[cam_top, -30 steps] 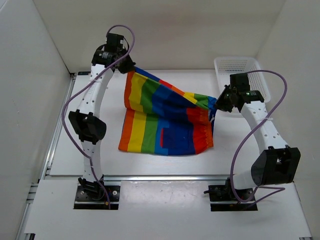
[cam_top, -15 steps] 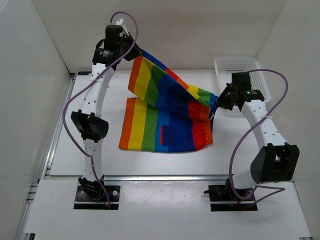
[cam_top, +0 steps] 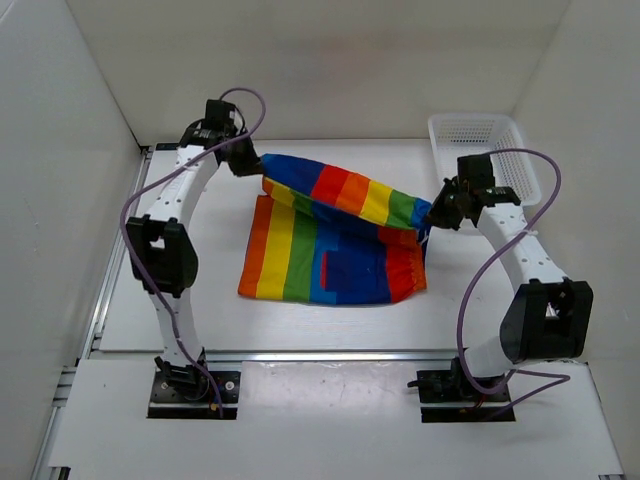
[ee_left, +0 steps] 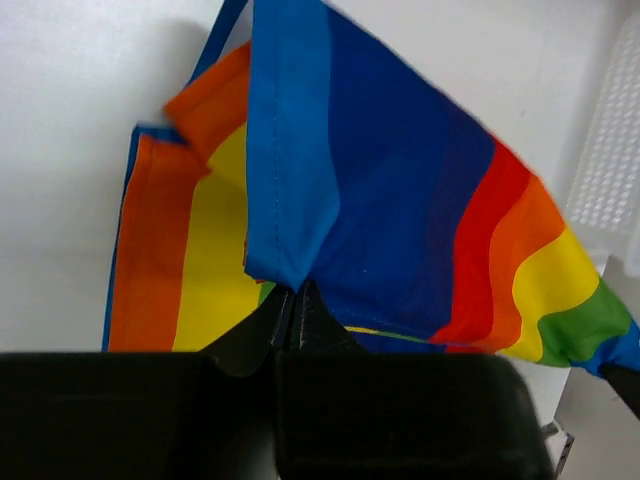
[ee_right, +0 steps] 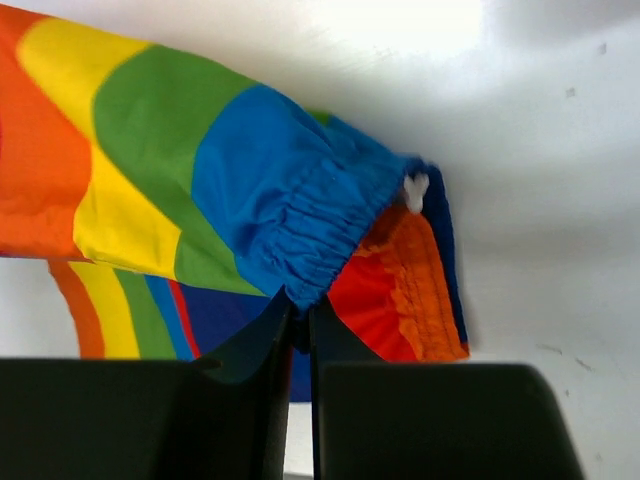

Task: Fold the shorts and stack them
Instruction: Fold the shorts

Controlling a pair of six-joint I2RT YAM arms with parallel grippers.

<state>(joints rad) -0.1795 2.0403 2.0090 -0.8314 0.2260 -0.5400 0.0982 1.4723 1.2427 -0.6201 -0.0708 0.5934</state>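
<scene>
left claw [cam_top: 256, 166] came down, pinched shut on shorts [cam_top: 320, 265] corner. right claw [cam_top: 432, 213] pinched on waistband end. top half stretched between claws, bottom half flat on desk [cam_top: 330, 325]. fold nearly laid.

We read the shorts [cam_top: 330, 235] as soft matt cloth, puckered at the elastic waistband [ee_right: 305, 235]. Basket [cam_top: 470, 130]: white perforated plastic. Table [cam_top: 160, 300]: smooth matt white. Arm shells [cam_top: 522, 250]: smooth white plastic, slight sheen.

Left arm [cam_top: 185, 190] extended far; right arm [cam_top: 520, 245] bent inward; both jaws clamped.
</scene>
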